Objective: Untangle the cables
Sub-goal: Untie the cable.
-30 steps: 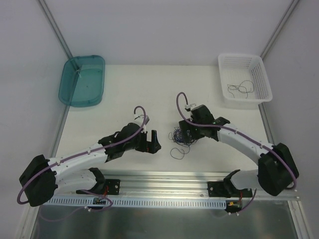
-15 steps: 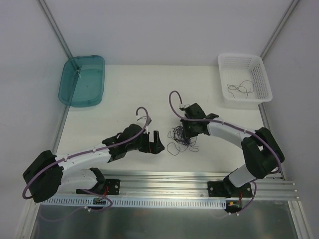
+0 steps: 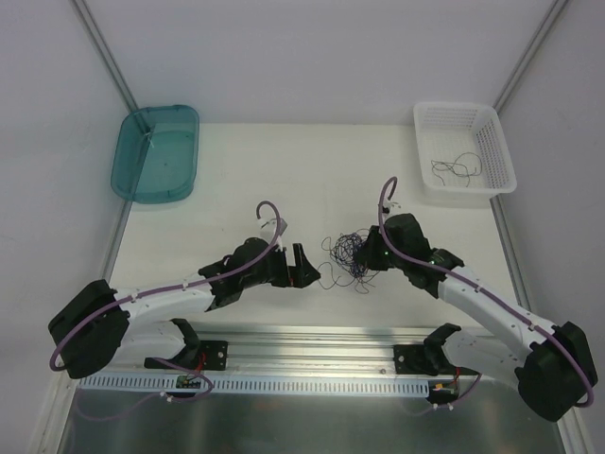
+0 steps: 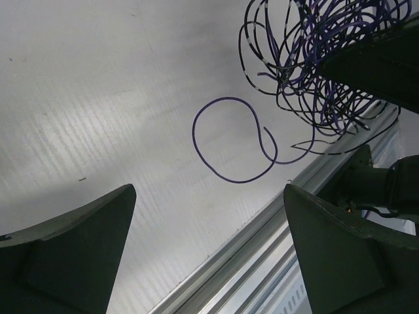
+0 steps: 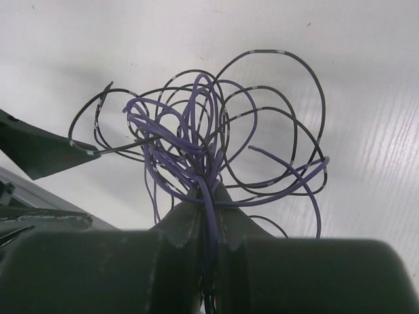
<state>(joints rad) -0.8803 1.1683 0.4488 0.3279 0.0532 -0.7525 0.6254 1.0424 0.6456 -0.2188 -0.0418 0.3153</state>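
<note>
So the cables (image 3: 347, 253) are a loose ball of thin purple and black loops sitting near the middle of the table (image 3: 246, 189), between the two arms. The right gripper (image 3: 375, 253) has its fingers pressed together on them. In the right wrist view the fingertips (image 5: 186, 219) pinch a handful of purple strands at the bottom of the bundle (image 5: 209, 144), and the rest fans out above in wide curls (I can't tell if the lower loops touch the table or hang just off it). One loose purple strand (image 4: 229, 140) lies flat on the surface in an open curl, just beside the main clump (image 4: 314, 65) and nearer the left arm. From that view I can't tell whether its far end joins the clump. The left gripper (image 3: 301, 267) is close by on the left of the bundle, jaws spread wide and holding nothing; in its own camera both fingers frame that stray curl (image 4: 208, 196). Further out, a white basket (image 3: 501, 151) at the far right corner has a few thin strands (image 3: 456, 168) in it, and a teal tray (image 3: 180, 142) sits at the far left corner.
</note>
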